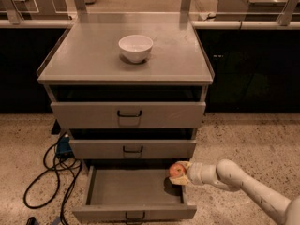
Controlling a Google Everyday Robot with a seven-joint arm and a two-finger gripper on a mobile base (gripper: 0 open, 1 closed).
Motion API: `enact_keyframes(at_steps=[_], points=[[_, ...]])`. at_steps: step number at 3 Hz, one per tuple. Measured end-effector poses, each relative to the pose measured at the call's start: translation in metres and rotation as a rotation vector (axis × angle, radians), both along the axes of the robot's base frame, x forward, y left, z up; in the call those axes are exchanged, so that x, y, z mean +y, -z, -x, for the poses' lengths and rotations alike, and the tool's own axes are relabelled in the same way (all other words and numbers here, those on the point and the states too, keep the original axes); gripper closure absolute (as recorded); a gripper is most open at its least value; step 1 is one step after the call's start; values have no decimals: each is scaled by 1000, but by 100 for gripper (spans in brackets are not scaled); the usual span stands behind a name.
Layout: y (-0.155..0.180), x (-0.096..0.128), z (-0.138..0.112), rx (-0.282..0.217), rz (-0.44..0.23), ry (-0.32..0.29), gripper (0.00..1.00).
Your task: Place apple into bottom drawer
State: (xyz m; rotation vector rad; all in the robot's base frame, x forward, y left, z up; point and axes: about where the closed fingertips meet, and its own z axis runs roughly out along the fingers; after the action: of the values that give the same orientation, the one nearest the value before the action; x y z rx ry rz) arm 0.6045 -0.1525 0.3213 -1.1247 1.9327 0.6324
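Note:
The bottom drawer [126,189] is pulled open below two shut grey drawers, its flat grey inside bare. My gripper [181,173] reaches in from the lower right on a white arm and is shut on the apple [176,170], a small red and yellowish fruit. The apple hangs above the drawer's far right corner, just inside its right wall. I cannot tell whether it touches the drawer floor.
A white bowl [136,47] stands on the cabinet top [93,60]. Black cables [51,172] and a blue plug lie on the speckled floor left of the cabinet. Dark counters run behind, left and right.

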Motion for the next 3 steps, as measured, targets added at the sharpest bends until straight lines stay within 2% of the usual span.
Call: enact_keyframes(at_steps=[1, 2, 3], points=[[-1, 5, -3, -2, 0, -7, 100], [1, -6, -2, -12, 0, 19, 100], [44, 0, -2, 37, -12, 10, 100]])
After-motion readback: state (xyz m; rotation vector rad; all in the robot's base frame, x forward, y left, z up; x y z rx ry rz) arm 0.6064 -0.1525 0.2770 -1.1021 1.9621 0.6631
